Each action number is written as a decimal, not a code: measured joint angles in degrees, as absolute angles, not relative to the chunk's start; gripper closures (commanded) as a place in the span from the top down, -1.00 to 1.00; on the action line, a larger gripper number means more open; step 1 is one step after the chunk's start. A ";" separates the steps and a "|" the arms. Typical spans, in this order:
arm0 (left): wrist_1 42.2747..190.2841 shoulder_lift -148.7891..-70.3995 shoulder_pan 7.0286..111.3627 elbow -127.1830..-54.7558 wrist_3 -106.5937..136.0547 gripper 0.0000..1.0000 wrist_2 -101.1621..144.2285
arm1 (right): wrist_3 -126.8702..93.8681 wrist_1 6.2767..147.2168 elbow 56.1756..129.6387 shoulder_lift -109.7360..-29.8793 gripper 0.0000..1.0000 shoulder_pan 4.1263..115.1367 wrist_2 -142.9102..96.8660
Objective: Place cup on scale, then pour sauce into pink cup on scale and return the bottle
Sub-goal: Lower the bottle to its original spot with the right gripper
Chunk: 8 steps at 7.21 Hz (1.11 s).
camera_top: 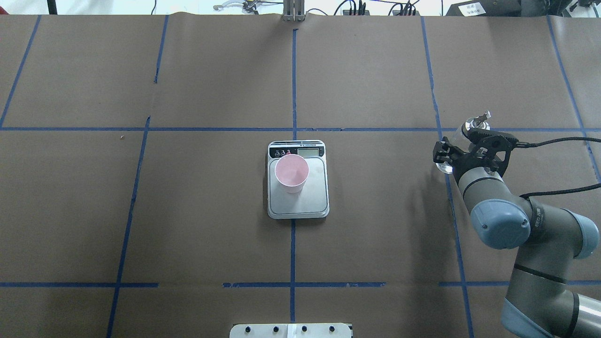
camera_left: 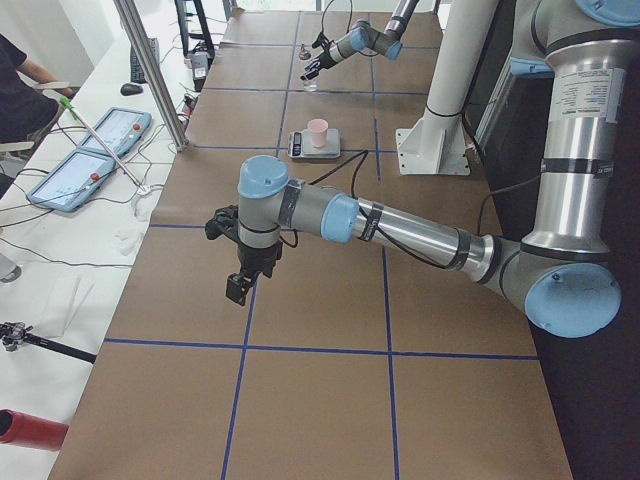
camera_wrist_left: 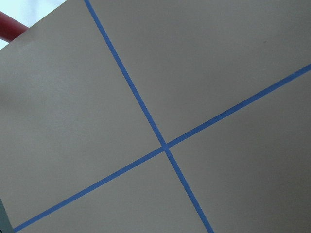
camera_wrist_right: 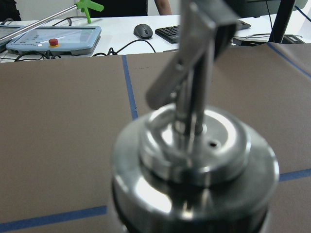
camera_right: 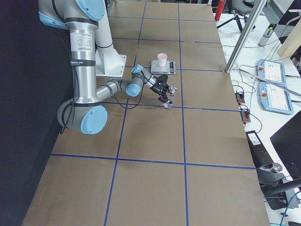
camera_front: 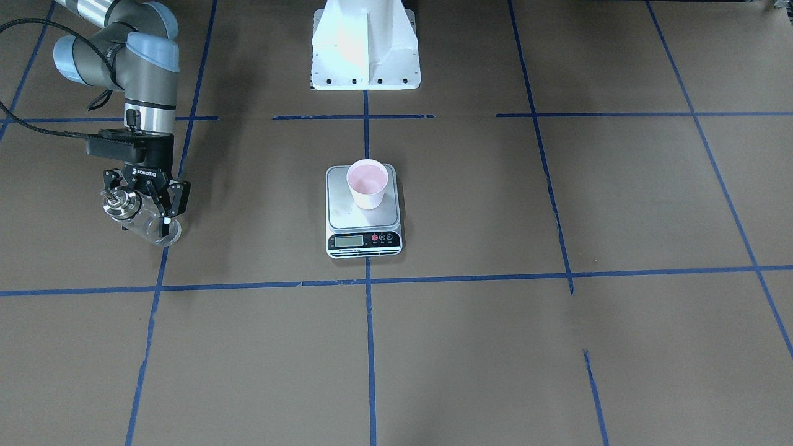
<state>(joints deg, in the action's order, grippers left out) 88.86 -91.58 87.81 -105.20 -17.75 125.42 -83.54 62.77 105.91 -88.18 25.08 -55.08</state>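
cup: the pale pink cup (camera_front: 367,184) stands upright near the middle of the scale's plate, mouth up and pink inside; whether it holds any sauce cannot be told.
scale: the scale (camera_front: 344,214) lies flat at the centre of the counter, across a blue tape line, with its display strip and red and black buttons on the side away from the robot.
bottle: the clear glass bottle (camera_front: 122,207) is well apart from the scale, out toward the robot's right. it is tilted well over, with the shiny metal collar and spout at the raised end. its base is low by the counter, and whether the two touch cannot be told.
right gripper: the right gripper (camera_front: 145,214) has its jaws closed around the bottle's glass body, one on each side. the right wrist view is filled by the blurred collar and spout seen from close above.
right arm: it reaches in from the robot's right side, and a black cable (camera_top: 558,140) trails from the wrist.
left gripper: the left gripper (camera_left: 240,284) hangs over bare counter far out on the robot's left and shows only in the side view. its jaws are wide open.
left wrist view: brown counter and a crossing of two tape lines, with a red cylinder and a white surface in the top left corner.
counter: the brown paper counter (camera_top: 211,84) is marked into large squares by blue tape (camera_top: 294,84).
mount: a white mount (camera_front: 365,56) stands on the robot's side of the scale, in line with it.
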 measured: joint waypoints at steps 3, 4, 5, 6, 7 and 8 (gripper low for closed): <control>88.92 -91.58 87.82 -105.23 -17.75 1.00 125.42 | -84.34 62.53 104.60 -88.22 -1.00 24.75 -55.02; 88.93 -91.58 87.81 -105.23 -17.75 1.00 125.40 | -84.37 62.50 104.55 -88.19 -0.30 24.73 -55.04; 88.94 -91.58 87.80 -105.22 -17.77 1.00 125.36 | -84.36 62.49 104.73 -88.16 0.99 24.70 -55.10; 88.94 -91.58 87.80 -105.21 -17.81 1.00 125.34 | -84.24 62.49 104.81 -88.17 1.00 24.70 -55.13; 88.95 -91.58 87.80 -105.21 -17.83 1.00 125.34 | -84.04 62.49 104.81 -88.32 1.00 24.71 -55.12; 88.97 -91.58 87.80 -105.21 -17.84 1.00 125.33 | -83.88 62.49 104.79 -88.53 1.00 24.75 -55.12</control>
